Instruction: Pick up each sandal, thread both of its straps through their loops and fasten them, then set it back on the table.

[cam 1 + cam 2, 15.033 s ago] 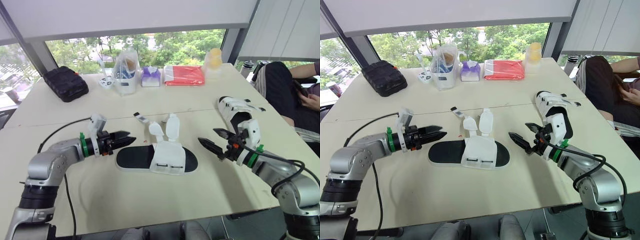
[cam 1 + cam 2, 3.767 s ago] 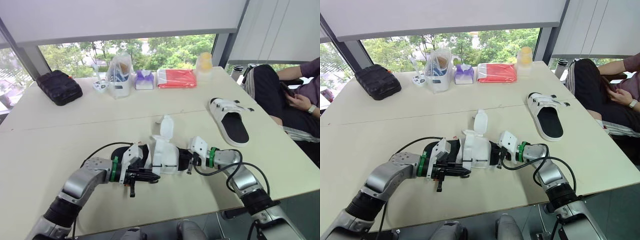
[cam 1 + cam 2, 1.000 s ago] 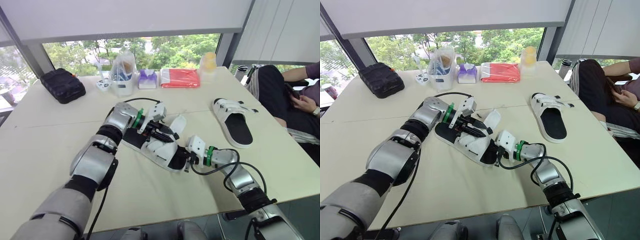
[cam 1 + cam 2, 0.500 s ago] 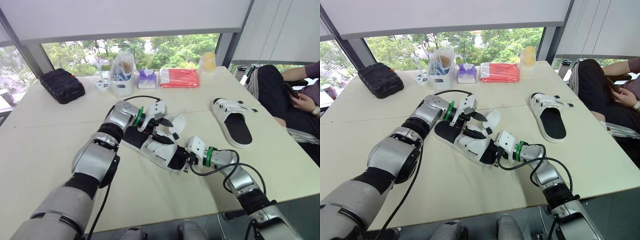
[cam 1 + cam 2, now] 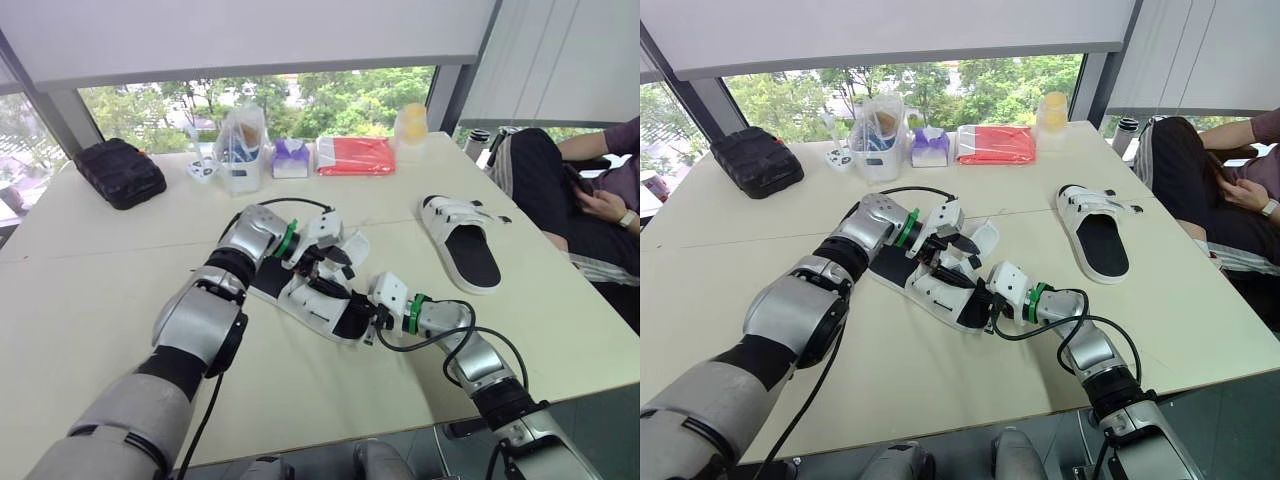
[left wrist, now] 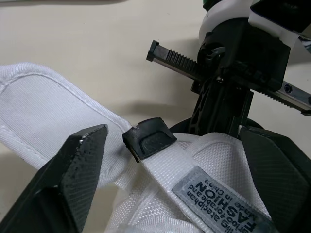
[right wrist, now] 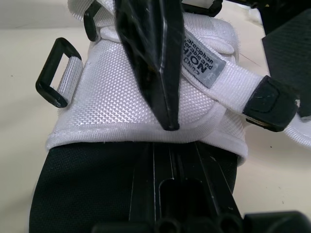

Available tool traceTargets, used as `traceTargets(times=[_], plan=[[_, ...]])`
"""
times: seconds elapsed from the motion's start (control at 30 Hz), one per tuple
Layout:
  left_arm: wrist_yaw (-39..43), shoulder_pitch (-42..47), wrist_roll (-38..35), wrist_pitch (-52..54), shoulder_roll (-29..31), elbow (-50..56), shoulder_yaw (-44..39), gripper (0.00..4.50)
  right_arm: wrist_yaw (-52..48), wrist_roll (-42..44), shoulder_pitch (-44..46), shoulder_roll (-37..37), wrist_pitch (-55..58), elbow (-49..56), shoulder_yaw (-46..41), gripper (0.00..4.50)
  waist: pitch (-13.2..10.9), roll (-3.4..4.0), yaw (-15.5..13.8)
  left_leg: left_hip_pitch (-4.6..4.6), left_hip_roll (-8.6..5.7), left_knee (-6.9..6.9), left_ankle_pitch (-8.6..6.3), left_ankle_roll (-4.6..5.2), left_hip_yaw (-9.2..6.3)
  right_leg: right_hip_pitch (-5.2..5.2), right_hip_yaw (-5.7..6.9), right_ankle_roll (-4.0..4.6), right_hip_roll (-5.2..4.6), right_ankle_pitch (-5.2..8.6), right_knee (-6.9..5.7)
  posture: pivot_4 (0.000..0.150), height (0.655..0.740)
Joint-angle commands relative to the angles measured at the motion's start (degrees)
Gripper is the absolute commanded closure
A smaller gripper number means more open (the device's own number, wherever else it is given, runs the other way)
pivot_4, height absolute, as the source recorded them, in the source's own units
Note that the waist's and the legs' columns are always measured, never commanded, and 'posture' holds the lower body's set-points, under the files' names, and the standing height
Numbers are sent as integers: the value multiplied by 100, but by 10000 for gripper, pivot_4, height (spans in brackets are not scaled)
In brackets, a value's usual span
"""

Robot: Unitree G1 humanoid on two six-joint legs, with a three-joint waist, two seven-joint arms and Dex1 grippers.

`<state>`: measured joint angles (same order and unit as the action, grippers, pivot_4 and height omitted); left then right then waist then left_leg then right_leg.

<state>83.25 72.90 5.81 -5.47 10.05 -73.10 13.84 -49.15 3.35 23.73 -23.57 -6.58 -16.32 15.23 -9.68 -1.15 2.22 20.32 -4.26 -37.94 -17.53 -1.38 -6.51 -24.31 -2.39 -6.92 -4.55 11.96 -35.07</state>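
back of the table [image 5: 80, 290], from far left: black case [image 5: 122, 172], clear bag [image 5: 243, 150], purple tissue box [image 5: 291, 158], red packet [image 5: 357, 155] along the window edge, all well apart from the work

left gripper [image 5: 326, 268]: over the near sandal [image 5: 308, 300] at table centre, jaws wide, fingers [image 6: 80, 170] straddling the white upper and clamping nothing. between them in the left wrist view: loose white strap [image 6: 43, 109] splayed out to one side, black strap tip [image 6: 148, 138] lying on the upper, grey woven label [image 6: 223, 191] just beside it

near sandal: lies diagonal, black footbed up, heel end toward the left arm, toe end toward the right arm. can't tell if it rests on the table or is held just off it

right gripper [image 5: 368, 318]: closed on the toe-side edge of the near sandal's upper. right wrist view has its shut fingers over the black footbed, one of the left gripper's fingers over the white fabric. empty black loop [image 7: 54, 73] sticks out at the upper's side

second sandal [image 5: 462, 240]: flat on the table, well apart to the right, untouched

right edge: person [image 5: 560, 170] seated beside the table
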Motion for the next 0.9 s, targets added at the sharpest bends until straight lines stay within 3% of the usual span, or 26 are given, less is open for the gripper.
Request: traceTargets(times=[0.03,0.2,0.53,0.9], plan=[[-34,162,26,8,-58,-24,-113,18656,20,-287,-199,-16,269,-324,173,45000,0,0,2,0,0,0,0,0,0,0,0,0,0,0,0,1500,7400],[-15,195,-88,56,-43,-4,-294,43156,26,-286,-176,-10,259,-352,183,45000,0,0,4,0,0,0,0,0,0,0,0,0,0,0,-1,1500,7400],[492,437,-1283,1435,320,357,-1598,43156,-7,-354,-129,-27,131,-395,249,45000,0,1,37,-1,1,0,0,0,-2,-2,2,-1,0,1,-5,1500,7400],[-376,82,-1535,1653,451,388,-2060,43156,-18,-390,-116,8,37,-481,290,45000,0,0,27,-2,0,-3,1,-1,-5,-2,2,0,-2,0,-9,1500,7400]])
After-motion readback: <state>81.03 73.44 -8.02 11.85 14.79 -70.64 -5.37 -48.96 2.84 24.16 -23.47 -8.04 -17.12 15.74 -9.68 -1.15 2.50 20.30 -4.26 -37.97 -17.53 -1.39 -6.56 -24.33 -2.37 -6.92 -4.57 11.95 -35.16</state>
